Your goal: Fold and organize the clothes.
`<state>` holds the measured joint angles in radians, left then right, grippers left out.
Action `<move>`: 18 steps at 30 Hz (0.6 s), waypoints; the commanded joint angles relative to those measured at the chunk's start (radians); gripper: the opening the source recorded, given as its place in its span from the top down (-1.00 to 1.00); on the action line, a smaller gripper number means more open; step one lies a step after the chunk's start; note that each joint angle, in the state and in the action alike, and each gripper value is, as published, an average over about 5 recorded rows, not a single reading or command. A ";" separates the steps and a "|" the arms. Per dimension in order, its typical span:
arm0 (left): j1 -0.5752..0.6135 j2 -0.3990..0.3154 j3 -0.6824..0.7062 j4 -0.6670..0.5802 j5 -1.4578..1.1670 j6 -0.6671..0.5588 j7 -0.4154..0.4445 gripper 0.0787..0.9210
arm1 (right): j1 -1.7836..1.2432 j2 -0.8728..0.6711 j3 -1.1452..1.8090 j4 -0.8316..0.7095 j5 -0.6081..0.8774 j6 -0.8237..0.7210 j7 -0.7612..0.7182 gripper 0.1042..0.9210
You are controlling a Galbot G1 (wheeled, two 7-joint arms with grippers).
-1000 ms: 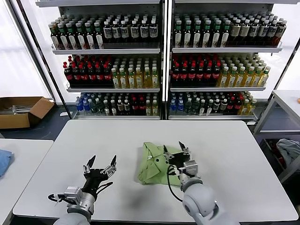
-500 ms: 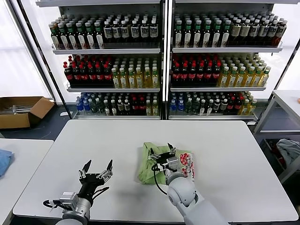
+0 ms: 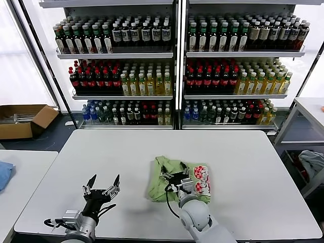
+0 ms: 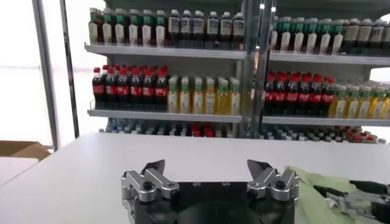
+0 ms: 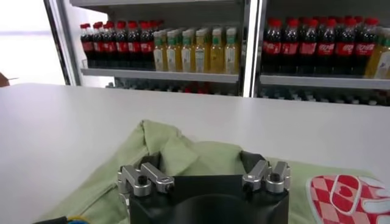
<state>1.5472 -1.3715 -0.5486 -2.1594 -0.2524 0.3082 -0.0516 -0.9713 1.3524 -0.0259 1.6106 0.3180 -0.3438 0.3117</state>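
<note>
1. The left tool (image 3: 101,188) waits wide open and empty, well apart from the shirt.
2. The right tool (image 3: 173,178) has let go and sits low over the shirt; it is wide open and empty.
3. The green shirt (image 3: 174,169) now lies folded on the tabletop (image 3: 253,167), under the right tool, red patch (image 3: 201,175) up.
4. Nothing blocks it; bottle shelves (image 3: 172,55) stand far behind.

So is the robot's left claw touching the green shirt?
No, the left gripper hangs open over bare table, well apart from the green shirt.

Head camera looks down over the table (image 3: 243,152); both low wrist cameras face the bottle shelves (image 4: 183,52), sharing them
</note>
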 commanded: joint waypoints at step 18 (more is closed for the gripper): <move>-0.017 -0.061 -0.049 -0.056 -0.016 -0.065 -0.001 -0.77 | -0.315 -0.174 0.213 0.475 -0.044 0.073 0.122 -0.76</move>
<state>1.5348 -1.3970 -0.5847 -2.2129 -0.2703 0.2724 -0.0592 -1.0852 1.2414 0.0527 1.9160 0.2789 -0.2523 0.3769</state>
